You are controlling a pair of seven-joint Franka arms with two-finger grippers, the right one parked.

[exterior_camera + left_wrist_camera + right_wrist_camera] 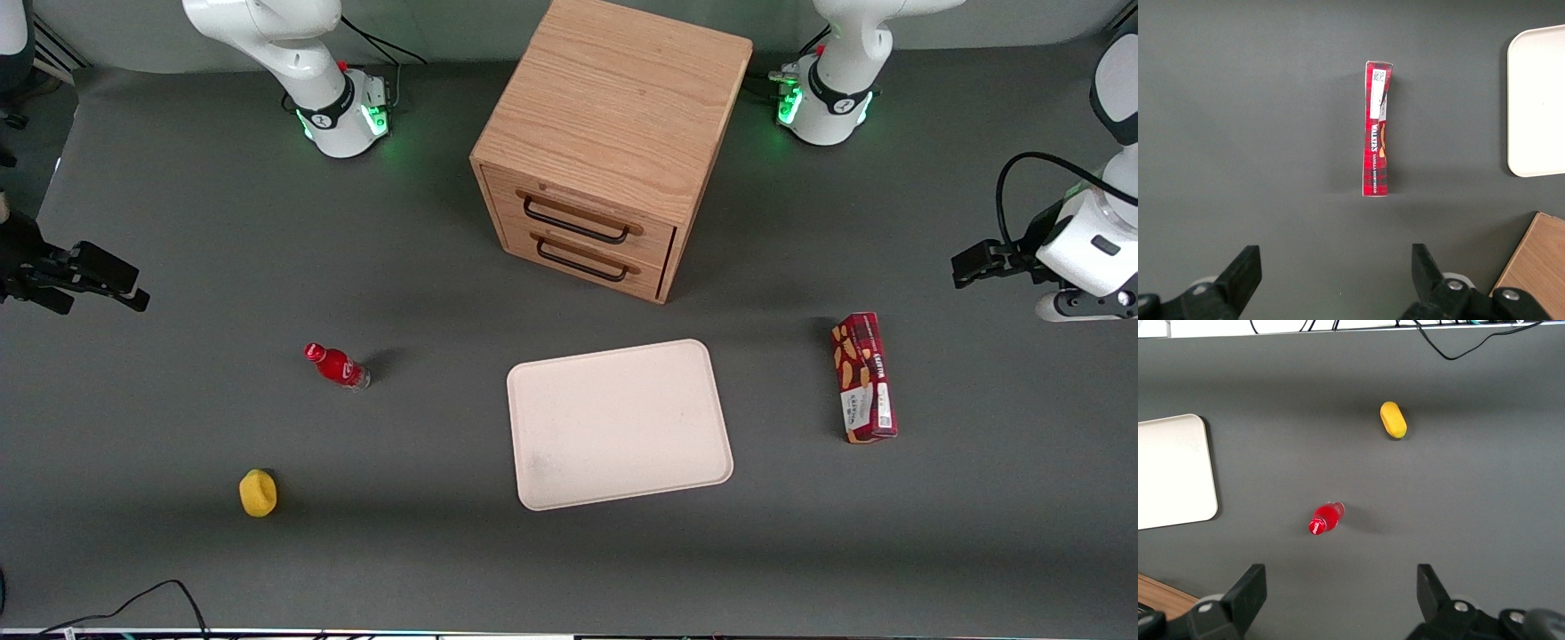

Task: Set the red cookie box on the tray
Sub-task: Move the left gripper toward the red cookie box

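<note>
Box: the long narrow dark-red cardboard cookie box (pixel 864 377) (pixel 1377 129) lies flat on the dark grey surface (pixel 178 222), toward the working arm's end.
Tray: the large flat cream-pink rectangular tray (pixel 619 423) (pixel 1538 100) sits near the surface's middle, well apart from the box, nothing on it.
Claw: the left arm's black claw (pixel 978 264) (pixel 1331 273) hangs above the surface's edge at the working arm's end, released, fingers (pixel 1245 270) spread wide, holding nothing.
Cabinet: a wooden two-drawer cabinet (pixel 605 142) stands farther from the front camera than the tray.
</note>
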